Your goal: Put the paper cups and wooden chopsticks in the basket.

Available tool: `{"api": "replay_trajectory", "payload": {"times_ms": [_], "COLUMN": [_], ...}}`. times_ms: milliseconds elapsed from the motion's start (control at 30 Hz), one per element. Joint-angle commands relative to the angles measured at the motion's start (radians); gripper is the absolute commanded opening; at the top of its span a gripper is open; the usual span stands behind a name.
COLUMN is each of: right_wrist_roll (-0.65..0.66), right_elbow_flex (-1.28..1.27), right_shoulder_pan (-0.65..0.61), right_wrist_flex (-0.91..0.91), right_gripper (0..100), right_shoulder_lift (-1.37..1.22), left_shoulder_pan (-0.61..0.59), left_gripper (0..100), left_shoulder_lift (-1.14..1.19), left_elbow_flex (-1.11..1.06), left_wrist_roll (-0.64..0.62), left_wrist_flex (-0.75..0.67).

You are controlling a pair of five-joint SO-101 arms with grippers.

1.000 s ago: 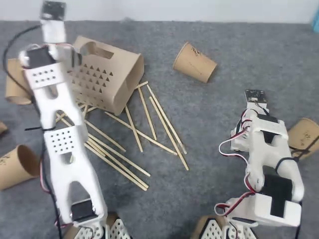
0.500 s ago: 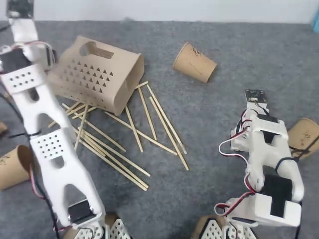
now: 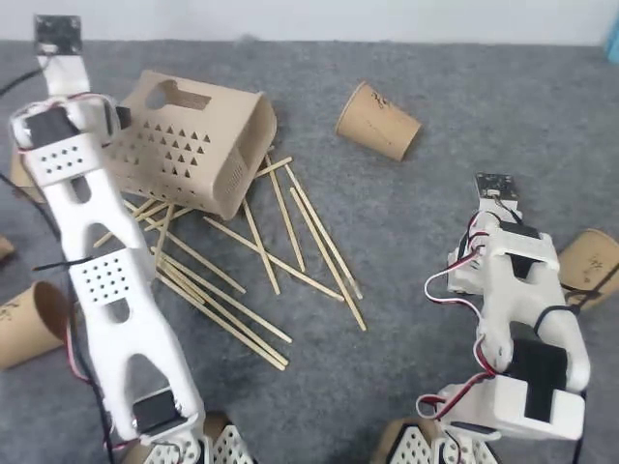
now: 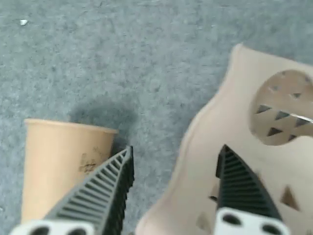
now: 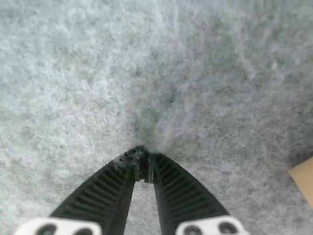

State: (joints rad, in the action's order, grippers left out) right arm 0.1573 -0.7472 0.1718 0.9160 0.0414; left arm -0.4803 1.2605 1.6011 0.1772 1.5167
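The tan basket lies on its side at the back left, and several wooden chopsticks are scattered on the carpet beside it. Paper cups lie at the back middle, the left edge and the right edge. My left arm stretches to the basket's left end. My left gripper is open, above the gap between another paper cup and the basket's wall. My right gripper is shut on nothing, over bare carpet.
Grey carpet covers the whole surface, with open room between the chopsticks and my right arm. A tan corner shows beside the right gripper. A further cup is half hidden behind the left arm.
My left arm swung left off the basket's end, then came back a little. The basket shifted slightly. The right arm has not moved.
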Motion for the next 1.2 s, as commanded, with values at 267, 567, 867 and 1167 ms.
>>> {"api": "replay_trajectory", "payload": {"times_ms": [267, 567, 867, 1167], "right_wrist_roll": [0.017, 0.02, 0.021, 0.031], "right_elbow_flex": [-0.002, -0.002, -0.002, -0.002], "right_shoulder_pan": [-0.013, -0.013, -0.013, -0.015], "right_wrist_flex": [-0.024, -0.024, -0.024, -0.024], "right_gripper": [0.8, 0.8, 0.8, 0.8], "right_shoulder_lift": [0.041, 0.041, 0.041, 0.041], "left_shoulder_pan": [0.15, 0.218, 0.221, 0.203], "left_gripper": [27, 27, 27, 27], "left_shoulder_lift": [0.034, 0.077, 0.127, 0.086], "left_elbow_flex": [0.077, 0.041, 0.044, 0.077], "left_wrist_roll": [-0.101, -0.103, -0.313, -0.641], "left_wrist_flex": [0.064, 0.064, -0.003, -0.098]}}
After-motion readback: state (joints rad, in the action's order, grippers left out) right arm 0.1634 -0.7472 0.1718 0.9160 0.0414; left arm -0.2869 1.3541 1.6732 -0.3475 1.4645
